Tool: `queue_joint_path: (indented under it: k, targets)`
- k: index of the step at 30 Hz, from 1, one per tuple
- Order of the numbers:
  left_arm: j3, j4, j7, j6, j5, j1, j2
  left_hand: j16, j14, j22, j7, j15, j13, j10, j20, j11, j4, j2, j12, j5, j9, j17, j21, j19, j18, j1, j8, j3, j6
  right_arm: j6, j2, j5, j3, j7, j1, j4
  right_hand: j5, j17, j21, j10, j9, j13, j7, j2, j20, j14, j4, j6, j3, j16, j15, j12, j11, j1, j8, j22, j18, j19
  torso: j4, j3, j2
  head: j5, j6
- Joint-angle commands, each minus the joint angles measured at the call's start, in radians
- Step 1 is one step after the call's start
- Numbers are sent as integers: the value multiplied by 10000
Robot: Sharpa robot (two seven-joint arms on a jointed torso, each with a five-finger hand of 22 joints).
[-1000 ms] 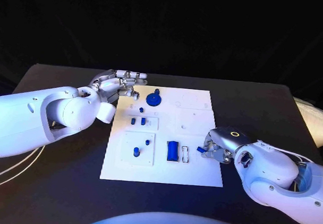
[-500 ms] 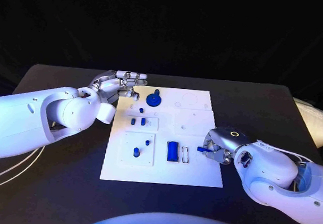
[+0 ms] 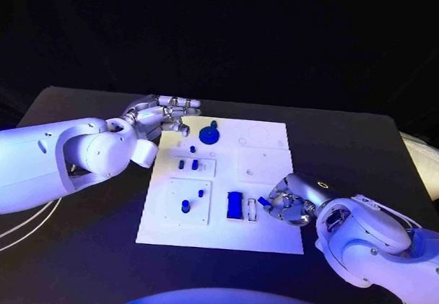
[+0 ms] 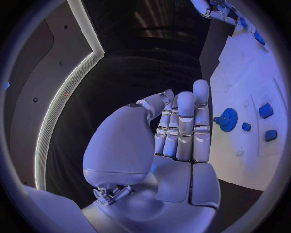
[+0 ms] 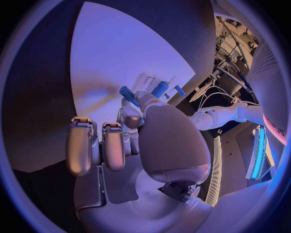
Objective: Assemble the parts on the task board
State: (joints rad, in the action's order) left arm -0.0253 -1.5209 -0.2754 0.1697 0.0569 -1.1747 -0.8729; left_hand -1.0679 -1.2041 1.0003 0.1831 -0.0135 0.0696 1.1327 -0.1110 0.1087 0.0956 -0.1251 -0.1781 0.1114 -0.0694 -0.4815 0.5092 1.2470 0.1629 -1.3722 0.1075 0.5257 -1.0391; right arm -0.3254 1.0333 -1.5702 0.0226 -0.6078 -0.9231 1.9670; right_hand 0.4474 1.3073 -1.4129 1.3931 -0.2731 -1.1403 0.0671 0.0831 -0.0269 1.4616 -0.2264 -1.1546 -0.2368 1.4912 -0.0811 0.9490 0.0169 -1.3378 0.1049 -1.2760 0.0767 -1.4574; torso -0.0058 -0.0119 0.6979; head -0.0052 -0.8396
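White rectangular task board point(image 3: 223, 225) mid black table point(image 3: 366, 151). Right hand point(image 3: 290, 206) pinches small blue peg part point(image 3: 264, 200) over board's right side, beside blue rectangular block point(image 3: 235, 205). Left hand point(image 3: 163, 114) at board's far-left corner near blue gear point(image 3: 210, 133), fingers together, straight, holding nothing.

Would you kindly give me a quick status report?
Left hand empty at task board far corner. Right hand pinches small blue part beside blue block. Nothing obstructing.

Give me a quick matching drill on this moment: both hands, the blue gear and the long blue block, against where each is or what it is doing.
1 left hand
2 right hand
3 blue gear
4 long blue block

A pinches a small blue part
B far end of task board
C near half of board, beside right hand
D holds nothing, at board's far left corner

Pairs: 1-D, 2-A, 3-B, 4-C
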Motion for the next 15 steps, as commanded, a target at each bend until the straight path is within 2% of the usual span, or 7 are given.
queue_joint_path:
  k: [1,7,15]
  targets:
    - [5,-30,-45,-183,-15,1,16,27,57,1,15,-25,-3,-77,5,-5,3,93,-62,31,15,9,-31,-18,187,14,67,-39,-16,-598,-38,1283,-1,-72,-8,74,52,1515,-56,30,-8,-9,4,32,22,873,2,-32,-71,67,-3,34,-26,89,23,-6,-155,-20,-8,-9,0,11,-19]
    - [4,-45,-44,-182,-17,1,10,27,57,1,15,-25,-3,-77,5,-5,3,93,-62,31,15,9,-31,-18,187,14,67,-39,-16,-458,-168,1672,2,-74,-21,67,288,1561,-76,92,-39,-123,6,118,24,883,-37,-65,-159,97,0,177,-30,304,32,-45,-163,-36,-13,-9,-6,19,-33]
    - [4,-57,-40,-188,-17,2,4,27,57,1,15,-25,-3,-77,5,-5,3,93,-62,31,15,9,-31,-18,187,14,67,-39,-16,-14,-418,1970,-9,-88,-19,-92,372,1590,-98,158,-75,-213,0,133,23,890,-145,-113,-130,117,1,291,-30,602,51,-85,-171,-55,-1,-19,-5,18,-41]
